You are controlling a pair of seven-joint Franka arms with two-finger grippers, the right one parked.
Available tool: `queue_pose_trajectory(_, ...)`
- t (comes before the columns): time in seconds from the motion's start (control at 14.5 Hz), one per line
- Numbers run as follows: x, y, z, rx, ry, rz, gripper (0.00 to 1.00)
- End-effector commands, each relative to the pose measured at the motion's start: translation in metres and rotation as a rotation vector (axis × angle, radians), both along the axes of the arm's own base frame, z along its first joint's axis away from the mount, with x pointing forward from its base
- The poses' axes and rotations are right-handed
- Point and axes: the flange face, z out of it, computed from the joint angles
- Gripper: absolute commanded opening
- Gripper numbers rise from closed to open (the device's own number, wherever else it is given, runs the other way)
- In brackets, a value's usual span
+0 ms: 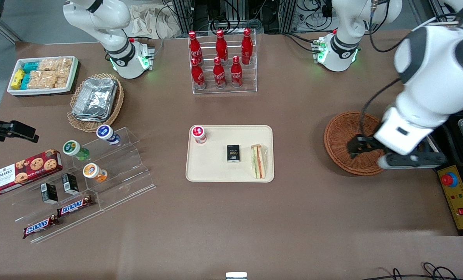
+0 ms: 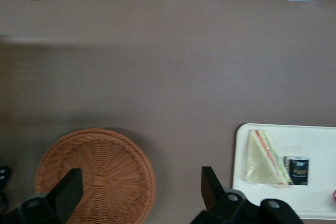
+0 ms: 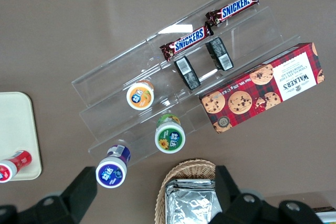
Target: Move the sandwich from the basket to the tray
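The sandwich (image 1: pixel 258 161) (image 2: pixel 264 158) lies in its clear wrap on the cream tray (image 1: pixel 216 173) (image 2: pixel 315 140), at the tray's end nearest the working arm. The reddish-brown wicker basket (image 1: pixel 338 134) (image 2: pixel 105 166) sits empty toward the working arm's end of the table. My left gripper (image 1: pixel 355 149) (image 2: pixel 139 182) hovers over the basket's rim on the tray's side. It is open, with nothing between its fingers (image 2: pixel 210 184).
A red-capped cup (image 1: pixel 199 134) and a small black box (image 1: pixel 233 153) share the tray. A rack of red bottles (image 1: pixel 221 62) stands farther from the front camera. A yellow control box (image 1: pixel 455 194) lies beside the basket. Acrylic shelves with snacks (image 1: pixel 111 167) sit toward the parked arm's end.
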Motion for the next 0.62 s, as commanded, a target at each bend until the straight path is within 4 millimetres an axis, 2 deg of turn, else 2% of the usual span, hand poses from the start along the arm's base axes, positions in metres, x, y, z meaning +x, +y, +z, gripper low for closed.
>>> queue_pose_trajectory(0.0,0.000,0.058,0.016,-0.003,-0.001,-0.020,1.00)
queue_pose_trajectory(0.14,0.001,0.092,0.030,-0.002,-0.003,0.021,0.99)
queue_pose_trajectory(0.28,0.004,0.126,0.034,-0.014,0.001,0.073,0.99)
queue_pose_trajectory(0.42,0.004,0.141,0.034,-0.019,-0.001,0.033,0.99)
queue_pose_trajectory(0.55,0.003,0.141,0.035,-0.017,-0.003,0.026,0.99)
